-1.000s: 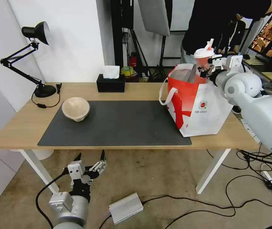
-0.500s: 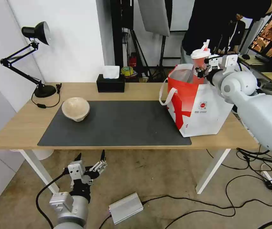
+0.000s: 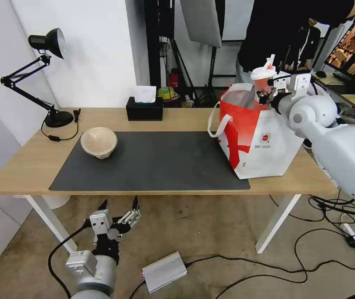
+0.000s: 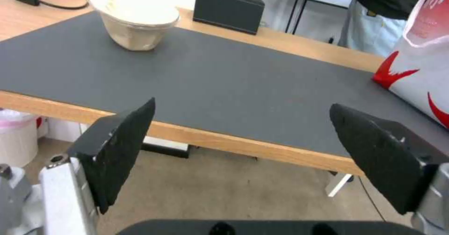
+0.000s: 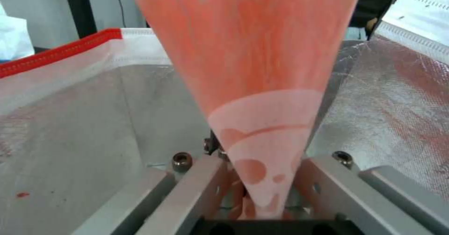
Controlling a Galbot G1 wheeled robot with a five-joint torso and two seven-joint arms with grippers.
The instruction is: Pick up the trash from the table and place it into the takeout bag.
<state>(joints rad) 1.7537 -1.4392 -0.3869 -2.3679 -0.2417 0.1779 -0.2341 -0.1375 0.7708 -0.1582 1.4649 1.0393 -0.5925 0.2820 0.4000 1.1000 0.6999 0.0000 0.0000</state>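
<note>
Right gripper (image 3: pixel 263 96) is clamped on the red paper cup (image 3: pixel 262 82), holding it above the open takeout bag (image 3: pixel 260 139). Beige bowl (image 3: pixel 98 142) sits on the surface (image 3: pixel 24 166). Left gripper (image 3: pixel 118 206) hangs wide open, empty, in front of its edge.

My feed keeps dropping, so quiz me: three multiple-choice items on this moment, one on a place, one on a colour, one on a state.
1. Where is the beige bowl?
A. inside the bag
B. on the dark mat's left end
C. on the floor

2. What colour is the tissue box?
A. black
B. red
C. beige

3. What is the right gripper doing?
A. hanging open below the table
B. resting shut on the mat
C. holding the red cup over the open bag

Answers:
1 B, it sits on the mat near the lamp.
2 A, black with white tissue.
3 C, its wrist view shows the cup clamped above the foil lining; the left gripper hangs open in front of the table.
</note>
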